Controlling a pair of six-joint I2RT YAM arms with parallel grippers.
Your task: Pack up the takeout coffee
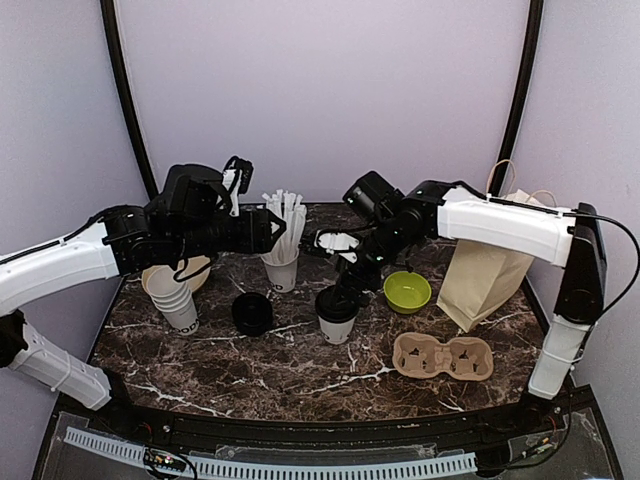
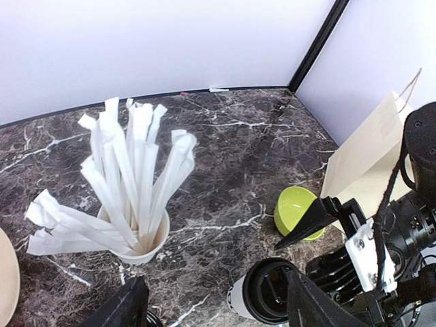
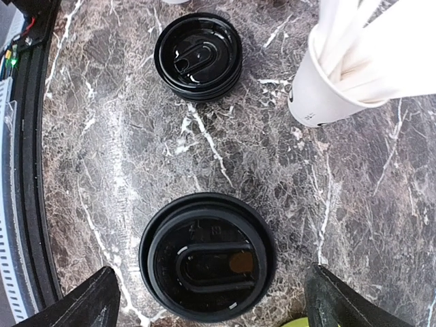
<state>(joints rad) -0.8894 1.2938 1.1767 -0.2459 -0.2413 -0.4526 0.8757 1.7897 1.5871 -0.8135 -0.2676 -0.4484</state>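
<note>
- A dark marbled desk (image 1: pixel 300 372) stands inside pale lilac walls.
- The takeout coffee (image 1: pixel 337 312), with its black lid on, stands upright near the desk's middle, between a stack of black lids (image 1: pixel 252 312) and a green bowl (image 1: pixel 407 291).
- The right tool (image 3: pixel 211 272) hangs over it, fingers spread wide on either side of the lid and clear of it.
- The left tool (image 2: pixel 216 279) is also spread and holds nothing, near the cup of straws (image 2: pixel 136 248).
- A paper bag (image 1: pixel 485 275) and a cup carrier (image 1: pixel 442 357) sit at the right.

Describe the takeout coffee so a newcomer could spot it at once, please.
On the marble table, find the cup of white straws. Right of it, nearer the front edge, beside the green bowl, stands the takeout coffee: the only white cup wearing a black lid.
</note>
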